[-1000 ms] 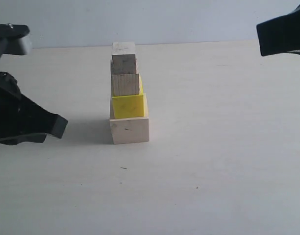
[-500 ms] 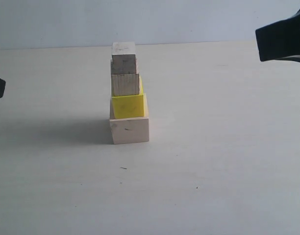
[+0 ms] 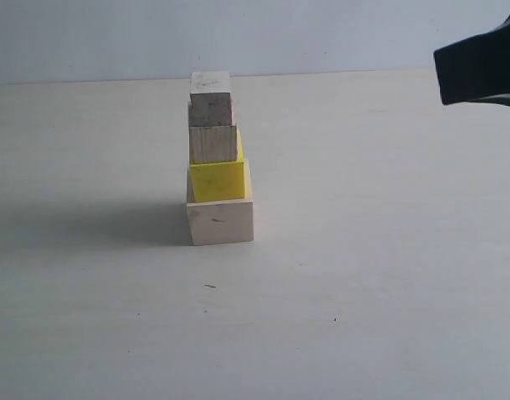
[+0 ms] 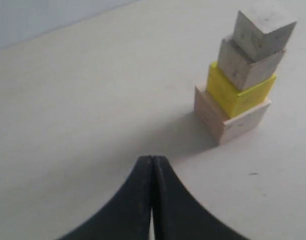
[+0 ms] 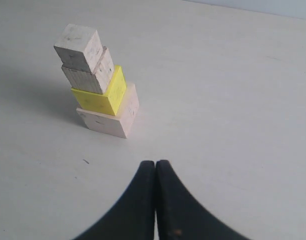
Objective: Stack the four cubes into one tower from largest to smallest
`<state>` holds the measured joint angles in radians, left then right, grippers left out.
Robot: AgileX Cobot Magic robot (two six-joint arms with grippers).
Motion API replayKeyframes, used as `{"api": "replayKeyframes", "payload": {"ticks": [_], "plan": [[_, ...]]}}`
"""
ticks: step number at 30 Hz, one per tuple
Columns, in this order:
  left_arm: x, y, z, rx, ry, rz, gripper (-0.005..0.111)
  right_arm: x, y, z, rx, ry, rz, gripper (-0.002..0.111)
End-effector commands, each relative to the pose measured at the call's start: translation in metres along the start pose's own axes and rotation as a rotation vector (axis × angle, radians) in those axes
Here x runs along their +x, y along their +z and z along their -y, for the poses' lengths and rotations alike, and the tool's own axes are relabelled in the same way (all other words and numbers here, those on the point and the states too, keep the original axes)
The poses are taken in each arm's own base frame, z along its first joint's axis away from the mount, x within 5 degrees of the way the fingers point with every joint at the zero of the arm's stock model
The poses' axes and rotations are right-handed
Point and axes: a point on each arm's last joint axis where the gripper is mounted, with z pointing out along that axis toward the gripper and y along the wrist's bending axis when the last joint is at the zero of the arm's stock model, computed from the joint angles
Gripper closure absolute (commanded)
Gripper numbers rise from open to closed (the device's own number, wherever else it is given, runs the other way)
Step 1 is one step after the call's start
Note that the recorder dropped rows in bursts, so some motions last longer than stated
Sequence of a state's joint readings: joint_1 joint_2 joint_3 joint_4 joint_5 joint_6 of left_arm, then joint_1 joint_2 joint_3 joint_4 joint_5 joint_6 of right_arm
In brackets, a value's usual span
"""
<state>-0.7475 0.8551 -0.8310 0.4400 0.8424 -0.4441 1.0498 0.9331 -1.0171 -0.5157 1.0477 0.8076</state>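
The tower (image 3: pixel 217 158) stands mid-table as one column. Its base is the large pale wooden cube (image 3: pixel 221 222), carrying the yellow cube (image 3: pixel 218 180), then the medium bare-wood cube (image 3: pixel 212 143), with the small bare-wood cube (image 3: pixel 211 98) on top. The same tower (image 4: pixel 243 80) shows in the left wrist view and the tower (image 5: pixel 95 82) in the right wrist view. My left gripper (image 4: pixel 152 160) is shut and empty, well away from the column and out of the exterior view. My right gripper (image 5: pixel 156 164) is shut and empty too, seen as a black shape (image 3: pixel 480 62) at the exterior view's upper right.
The pale table (image 3: pixel 363 275) stretches bare all round the tower, with a light wall (image 3: pixel 322 33) behind its far edge. A few small dark specks (image 3: pixel 210 286) mark the surface in front of the column.
My left arm has drawn back off the left edge of the exterior view. The tower and the right gripper have stayed put.
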Motion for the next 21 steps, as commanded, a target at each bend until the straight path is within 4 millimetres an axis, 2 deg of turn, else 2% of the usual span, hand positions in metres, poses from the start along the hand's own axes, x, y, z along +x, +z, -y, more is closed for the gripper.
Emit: {"api": "replayKeyframes", "payload": {"ticks": [1, 7, 13, 17, 21], "plan": [[-0.008, -0.004, -0.012, -0.128, 0.142, 0.105, 0.106, 0.001, 0.0, 0.0, -0.001, -0.001, 0.002, 0.108], [0.0, -0.041, -0.046, -0.26, 0.019, 0.22, 0.106, 0.001, 0.0, 0.0, -0.001, -0.001, 0.002, 0.108], [0.021, -0.087, -0.074, -0.471, -0.147, 0.329, 0.106, 0.001, 0.0, 0.0, -0.001, -0.001, 0.002, 0.108], [0.04, -0.121, -0.079, -0.607, -0.235, 0.42, 0.106, 0.001, 0.0, 0.0, -0.001, -0.001, 0.002, 0.108], [0.058, -0.149, -0.076, -0.747, -0.273, 0.486, 0.106, 0.001, 0.0, 0.0, -0.001, -0.001, 0.002, 0.108]]}}
